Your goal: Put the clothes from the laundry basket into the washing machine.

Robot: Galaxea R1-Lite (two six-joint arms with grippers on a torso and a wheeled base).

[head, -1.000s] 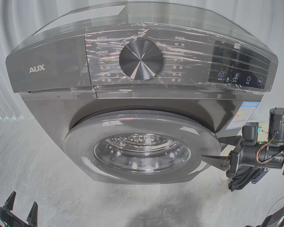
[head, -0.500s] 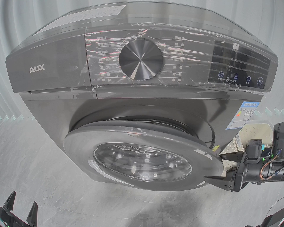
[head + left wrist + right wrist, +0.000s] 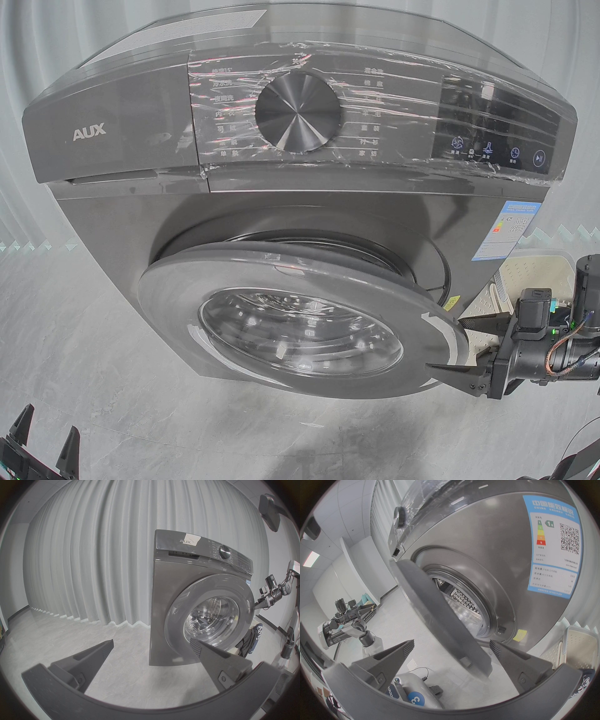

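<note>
The grey washing machine (image 3: 112, 212) fills the head view, its round glass door (image 3: 300, 325) swung partly out from the drum opening (image 3: 462, 605). My right gripper (image 3: 445, 345) is open at the door's right rim, one finger on each side of the edge (image 3: 450, 644). Behind that arm stands the cream perforated laundry basket (image 3: 544, 275) (image 3: 581, 648). Dark clothes (image 3: 250, 637) hang by the machine's lower right corner in the left wrist view. My left gripper (image 3: 50, 420) is open and holds nothing, low at the left, well away from the machine (image 3: 150, 642).
Pale tiled floor (image 3: 94, 350) lies open in front and to the left of the machine. A grey pleated curtain (image 3: 93, 558) runs behind it. A small device with a cable (image 3: 415, 686) lies on the floor under the right arm.
The door has gone from closed to partly open, its right edge swinging out with my right gripper, which moved down and toward me. The head camera shifted slightly. The left arm stayed still.
</note>
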